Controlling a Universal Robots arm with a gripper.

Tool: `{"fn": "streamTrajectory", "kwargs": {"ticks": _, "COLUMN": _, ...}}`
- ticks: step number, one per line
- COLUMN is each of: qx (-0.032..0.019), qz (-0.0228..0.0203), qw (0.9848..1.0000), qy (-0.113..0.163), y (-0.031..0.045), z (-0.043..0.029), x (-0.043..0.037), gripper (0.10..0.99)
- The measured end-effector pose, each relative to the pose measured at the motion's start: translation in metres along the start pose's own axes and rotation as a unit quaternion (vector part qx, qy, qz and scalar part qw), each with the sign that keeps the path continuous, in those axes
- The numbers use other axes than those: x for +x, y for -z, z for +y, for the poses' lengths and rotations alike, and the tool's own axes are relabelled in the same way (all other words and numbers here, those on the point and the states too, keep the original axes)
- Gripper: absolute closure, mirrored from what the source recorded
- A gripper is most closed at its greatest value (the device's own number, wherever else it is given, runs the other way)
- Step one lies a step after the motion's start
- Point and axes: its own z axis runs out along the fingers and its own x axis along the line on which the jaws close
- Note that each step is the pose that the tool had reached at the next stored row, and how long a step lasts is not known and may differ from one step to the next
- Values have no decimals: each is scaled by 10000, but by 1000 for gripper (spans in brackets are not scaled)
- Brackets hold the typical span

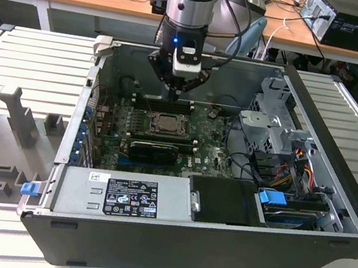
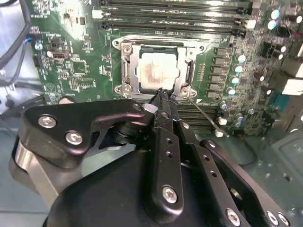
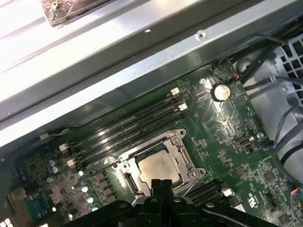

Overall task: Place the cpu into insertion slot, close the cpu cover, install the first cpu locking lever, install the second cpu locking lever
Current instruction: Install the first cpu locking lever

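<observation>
While the cpu (image 2: 156,71) lies in the slot (image 2: 190,74) under the lowered cover (image 2: 126,71), we see the gripper (image 2: 162,94) clenched empty at the cover's edge, beside a free lever (image 2: 206,116).

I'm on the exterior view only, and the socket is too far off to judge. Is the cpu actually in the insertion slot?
Observer: Yes. In the second wrist view the cpu lies flat in the insertion slot.
Operator: Cover down?
Observer: The cpu cover lies flat, framing the chip.
Operator: And the fingers?
Observer: The gripper is shut, with its tips at the socket's corner, beside a wire lever that sticks out from that corner.
</observation>
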Motion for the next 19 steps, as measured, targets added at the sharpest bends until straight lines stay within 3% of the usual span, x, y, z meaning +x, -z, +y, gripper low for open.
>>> {"fn": "streamTrajectory", "kwargs": {"ticks": 5, "qx": -5, "qz": 9, "qw": 9985, "qy": 542, "y": 0, "z": 0, "x": 0, "gripper": 980}}
{"fn": "streamTrajectory", "kwargs": {"ticks": 6, "qx": -7, "qz": 13, "qw": 9970, "qy": 770, "y": 0, "z": 0, "x": 0, "gripper": 980}}
{"fn": "streamTrajectory", "kwargs": {"ticks": 11, "qx": -5, "qz": 35, "qw": 9919, "qy": 1271, "y": 0, "z": 0, "x": 0, "gripper": 980}}
{"fn": "streamTrajectory", "kwargs": {"ticks": 14, "qx": -10, "qz": 42, "qw": 9903, "qy": 1392, "y": -7, "z": 0, "x": 0, "gripper": 980}}
{"fn": "streamTrajectory", "kwargs": {"ticks": 17, "qx": -11, "qz": 55, "qw": 9829, "qy": 1842, "y": -13, "z": 4, "x": 2, "gripper": 980}}
{"fn": "streamTrajectory", "kwargs": {"ticks": 19, "qx": -11, "qz": 58, "qw": 9803, "qy": 1975, "y": -14, "z": 7, "x": 3, "gripper": 980}}
